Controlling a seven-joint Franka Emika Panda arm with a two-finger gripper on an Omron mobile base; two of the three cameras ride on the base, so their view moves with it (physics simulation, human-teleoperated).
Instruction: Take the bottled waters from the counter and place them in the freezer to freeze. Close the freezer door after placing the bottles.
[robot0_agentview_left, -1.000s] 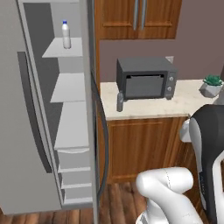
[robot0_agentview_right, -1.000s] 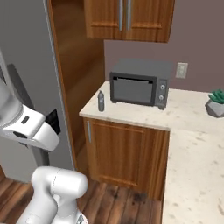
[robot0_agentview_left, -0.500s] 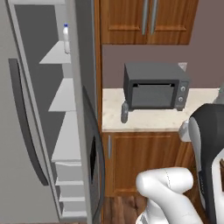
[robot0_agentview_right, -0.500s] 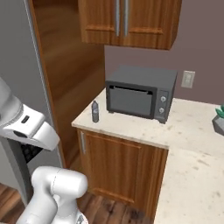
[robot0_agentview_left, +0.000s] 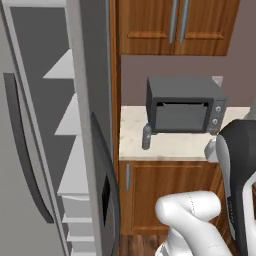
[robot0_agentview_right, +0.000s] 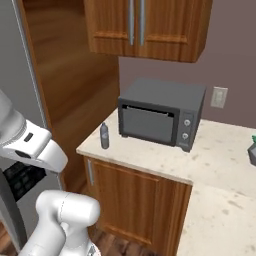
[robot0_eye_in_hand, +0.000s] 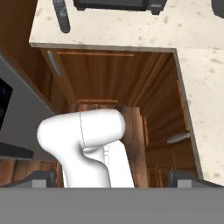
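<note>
A smoky grey bottled water with a dark cap stands upright on the counter, near its left end, just left of the microwave. The bottle is also in the right base view, and it sits at the top left of the hand view. My gripper is open and empty, well back from the counter and above the floor. The freezer stands open at the left, showing pale shelves. Its freezer door, with the black dispenser panel, is seen nearly edge-on right of the shelves.
A dark grey microwave sits on the counter against the wall, under brown wall cabinets. A grey fridge panel with a long dark handle fills the far left. Brown base cabinets stand below the counter. A potted plant sits at the right edge.
Both base views have shifted: the camera has moved closer to the counter, so the microwave and bottle look larger. The gripper stays open.
</note>
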